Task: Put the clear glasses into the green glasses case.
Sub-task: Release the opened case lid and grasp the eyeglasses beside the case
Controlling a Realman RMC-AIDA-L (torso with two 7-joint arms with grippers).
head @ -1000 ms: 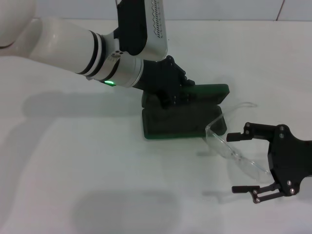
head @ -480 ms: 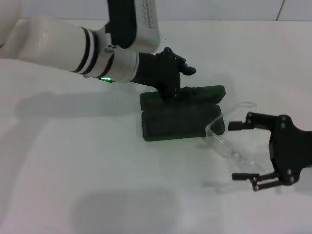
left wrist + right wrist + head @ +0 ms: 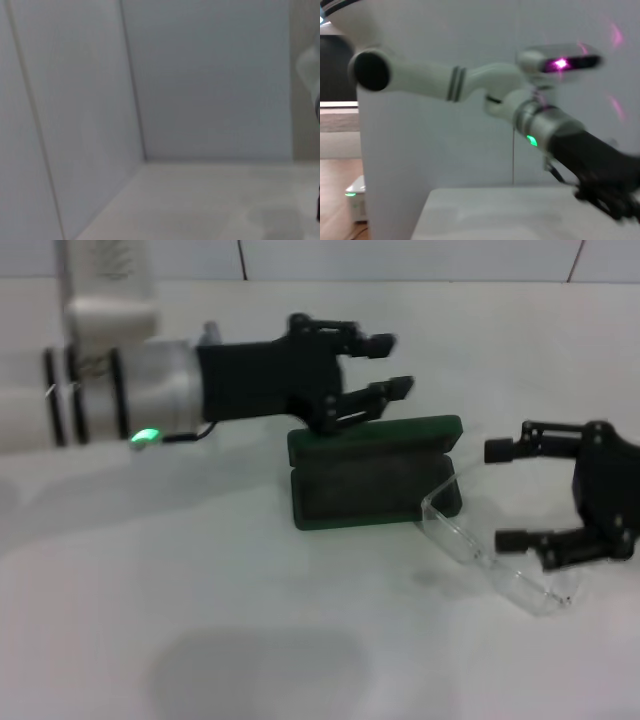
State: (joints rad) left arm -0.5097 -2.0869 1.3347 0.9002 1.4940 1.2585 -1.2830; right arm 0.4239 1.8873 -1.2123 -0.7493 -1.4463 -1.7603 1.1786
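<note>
The green glasses case [image 3: 365, 490] lies open in the middle of the table, its lid [image 3: 375, 435] standing up along the far side. The clear glasses [image 3: 490, 555] rest on the table at the case's right end, one corner touching it. My left gripper [image 3: 392, 365] hovers part open well above the lid, fingers pointing right, holding nothing. My right gripper [image 3: 502, 495] is open to the right of the case, its lower finger [image 3: 520, 538] high above the glasses, apart from them. The right wrist view shows the left arm [image 3: 545, 125] from across the table.
The white table [image 3: 200, 620] extends in front of and left of the case. A tiled wall [image 3: 200, 75] stands behind the table. The left forearm [image 3: 100, 400] reaches in from the left above the table.
My left gripper has let go of the case lid, risen and turned level. My right gripper has moved up and farther back beside the glasses. The case stays open.
</note>
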